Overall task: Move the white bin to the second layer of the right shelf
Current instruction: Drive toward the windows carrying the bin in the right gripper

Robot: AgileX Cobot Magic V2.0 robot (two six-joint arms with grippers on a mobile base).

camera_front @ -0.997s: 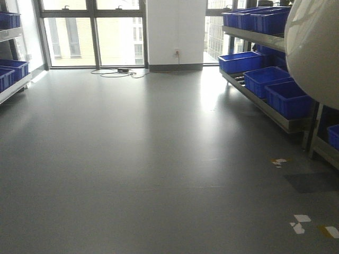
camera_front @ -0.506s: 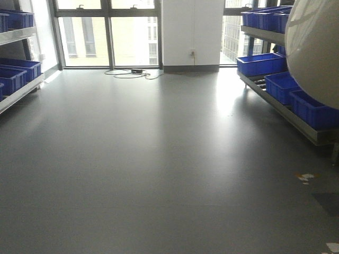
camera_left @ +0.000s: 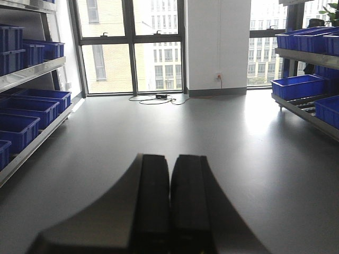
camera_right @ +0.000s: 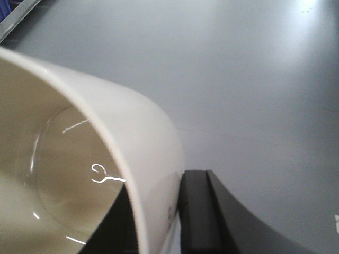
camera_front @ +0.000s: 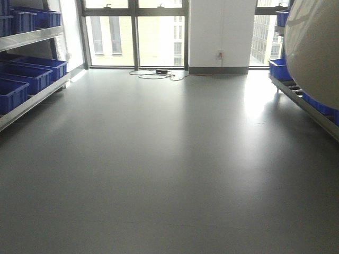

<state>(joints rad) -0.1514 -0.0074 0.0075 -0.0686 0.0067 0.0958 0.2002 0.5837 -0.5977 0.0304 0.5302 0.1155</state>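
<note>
**Bin Held Up, Not Yet on Shelf**

Front view: shows the bin (camera_front: 318, 47) big at the top right, up in the air and close to the camera. Shows the right shelf (camera_front: 296, 99) behind and below it, with blue crates (camera_front: 276, 69) on it. Not on that shelf yet. Also shows a left shelf (camera_front: 32, 38) with more crates, a grey floor (camera_front: 159, 159), windows (camera_front: 137, 32) and a cable (camera_front: 159, 74) by the far wall.

Left wrist view: shows the left gripper (camera_left: 170, 164) low in the middle, fingers pressed together, holding nothing. Points out over the floor, between the two shelves.

Right wrist view: shows the right gripper (camera_right: 156, 217) pinching the wall of the bin, one finger (camera_right: 198, 211) outside and one inside. Looks into the mouth of the bin, down to its round bottom. Hangs above bare floor.
</note>
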